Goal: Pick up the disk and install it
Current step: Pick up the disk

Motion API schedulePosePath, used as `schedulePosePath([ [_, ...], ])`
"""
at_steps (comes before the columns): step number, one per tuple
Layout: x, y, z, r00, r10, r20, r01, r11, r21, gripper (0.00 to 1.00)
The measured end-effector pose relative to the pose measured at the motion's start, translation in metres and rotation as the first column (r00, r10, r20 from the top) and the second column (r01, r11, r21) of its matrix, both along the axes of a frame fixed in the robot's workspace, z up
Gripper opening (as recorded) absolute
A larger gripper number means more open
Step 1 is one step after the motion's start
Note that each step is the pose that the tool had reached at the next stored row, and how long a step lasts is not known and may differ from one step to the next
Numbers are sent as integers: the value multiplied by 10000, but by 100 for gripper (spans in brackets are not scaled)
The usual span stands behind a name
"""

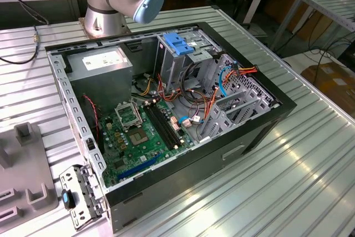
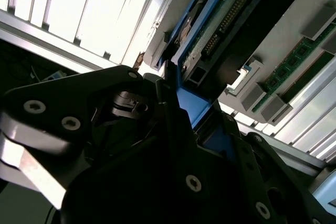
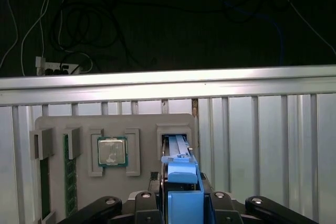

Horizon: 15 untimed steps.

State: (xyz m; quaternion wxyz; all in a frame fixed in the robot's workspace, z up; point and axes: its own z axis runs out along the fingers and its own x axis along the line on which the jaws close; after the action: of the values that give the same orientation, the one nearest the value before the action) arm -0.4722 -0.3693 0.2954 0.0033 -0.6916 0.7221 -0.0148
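Note:
The disk (image 3: 180, 174) stands on edge in a slot of the grey holder tray (image 3: 142, 121), its bright blue rail and end tab facing the first wrist view. In the second wrist view the disk (image 2: 223, 22) shows its dark body, a connector row and a blue rail. My gripper (image 3: 181, 202) straddles the blue end tab, with black fingers pressed against both sides of it. In the second wrist view the gripper (image 2: 189, 114) has the blue tab between its fingers. The disk still sits in the slot.
The holder tray also carries a processor chip (image 3: 111, 151) and memory sticks (image 3: 67, 174). The open computer case (image 1: 266, 120) lies on the ribbed metal table, with a metal drive cage (image 1: 178, 54) topped by a lighter-blue block. The arm's base (image 1: 105, 9) stands behind it.

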Motion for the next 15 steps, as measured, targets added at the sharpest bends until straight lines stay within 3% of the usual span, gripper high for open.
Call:
schedulePosePath([
  [15,0,0,89,10000,0,1,0,10000,0,37],
])
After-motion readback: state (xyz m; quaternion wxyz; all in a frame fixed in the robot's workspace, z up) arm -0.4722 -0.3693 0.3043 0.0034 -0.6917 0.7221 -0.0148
